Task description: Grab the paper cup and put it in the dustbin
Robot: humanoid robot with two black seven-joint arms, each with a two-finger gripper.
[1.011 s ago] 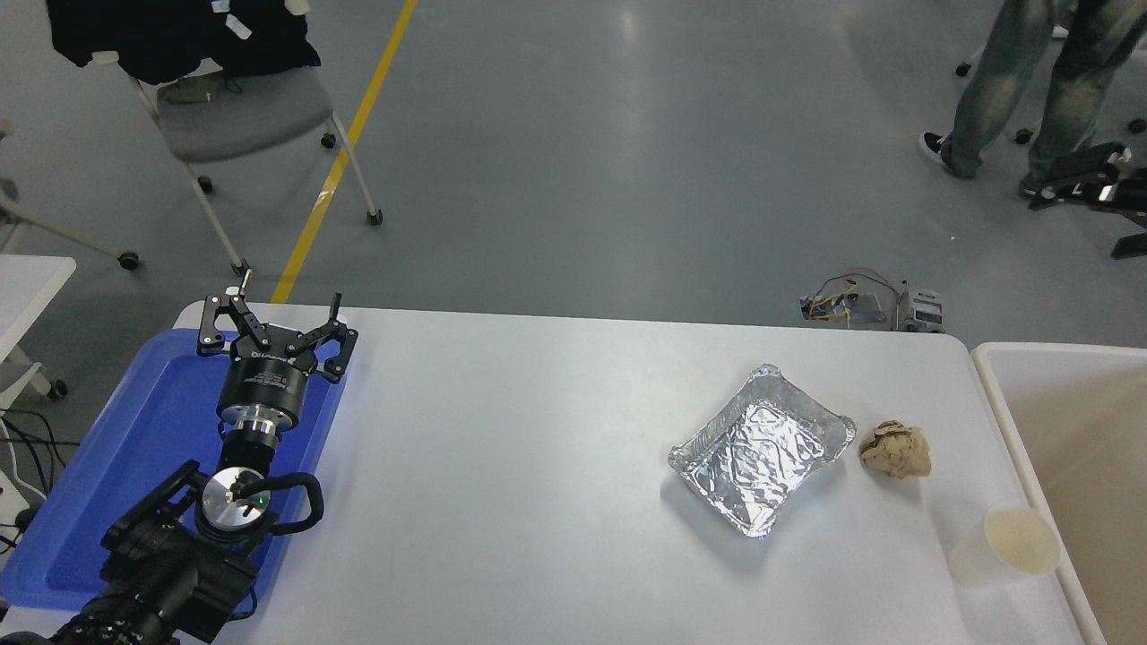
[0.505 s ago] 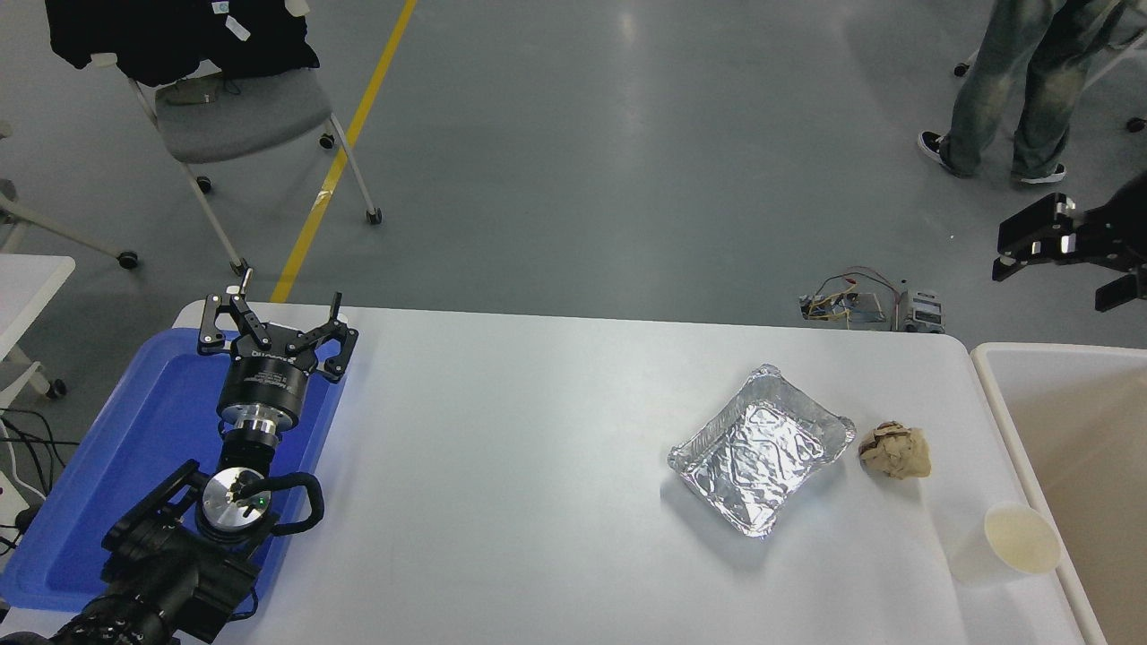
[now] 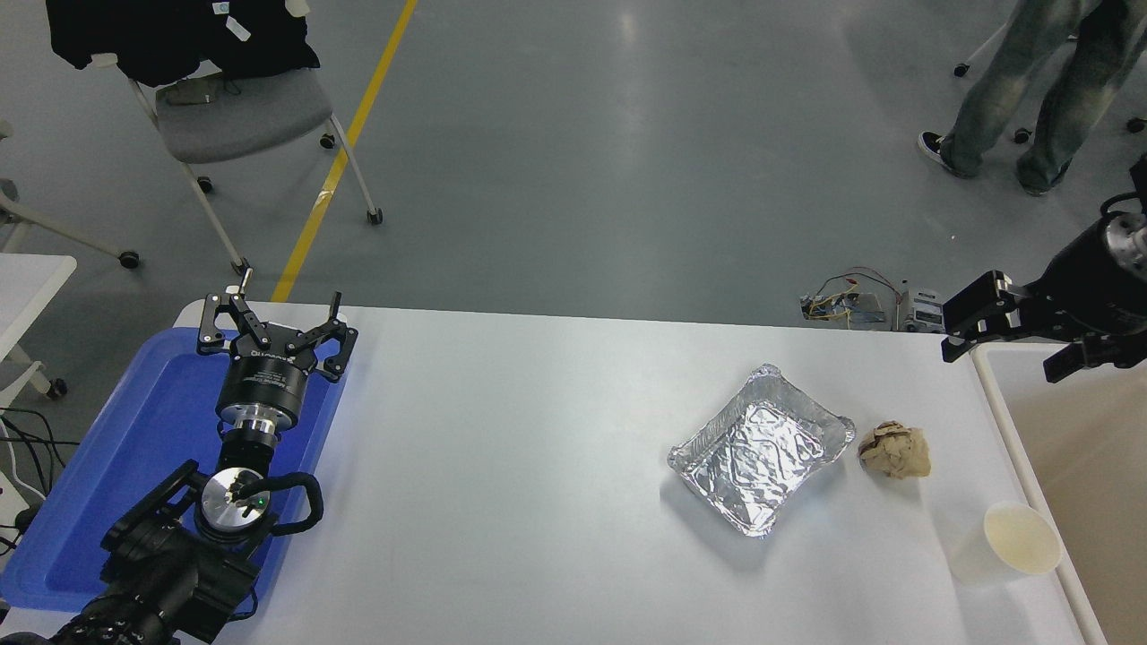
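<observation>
The paper cup (image 3: 1008, 546), small and white with a cream inside, stands upright near the table's front right corner, close to the dustbin's cream rim (image 3: 1011, 430). The dustbin's beige inside shows at the right edge. My right gripper (image 3: 1002, 358) comes in from the right edge, open and empty, over the dustbin's far left corner and well behind the cup. My left gripper (image 3: 273, 309) is parked open over the blue tray (image 3: 81, 502) at the lower left.
A silver foil tray (image 3: 762, 448) and a crumpled brown paper ball (image 3: 894, 450) lie left of and behind the cup. A person's legs (image 3: 1021, 90) stand on the floor at the top right. A chair (image 3: 242, 116) stands at the top left.
My right gripper has come down and leftward from the upper right edge to over the dustbin's far corner. The cup, the foil tray and the left arm have not moved.
</observation>
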